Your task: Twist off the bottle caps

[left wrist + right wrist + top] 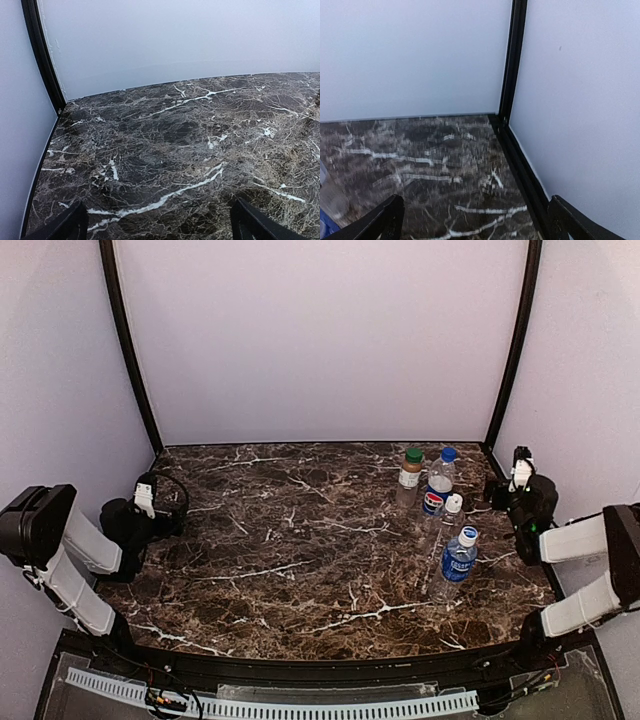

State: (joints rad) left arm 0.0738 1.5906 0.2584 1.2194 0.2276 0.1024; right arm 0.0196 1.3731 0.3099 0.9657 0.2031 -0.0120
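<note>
Four bottles stand upright in a loose cluster at the far right of the marble table (280, 560), all capped: a brown-filled bottle (408, 480) with a green cap (414, 454), just beside it a Pepsi bottle (436, 495) with a dark blue cap (449, 453), nearer the arms a plain clear bottle (449, 528) with a white cap (454, 503), and nearest a blue-label bottle (457, 565) with a blue-marked cap (468, 535). The left gripper (160, 227) sits at the table's left edge, well apart from them, spread wide over bare marble and holding nothing. The right gripper (475, 220) sits at the right edge near the bottles, likewise spread wide and empty
</note>
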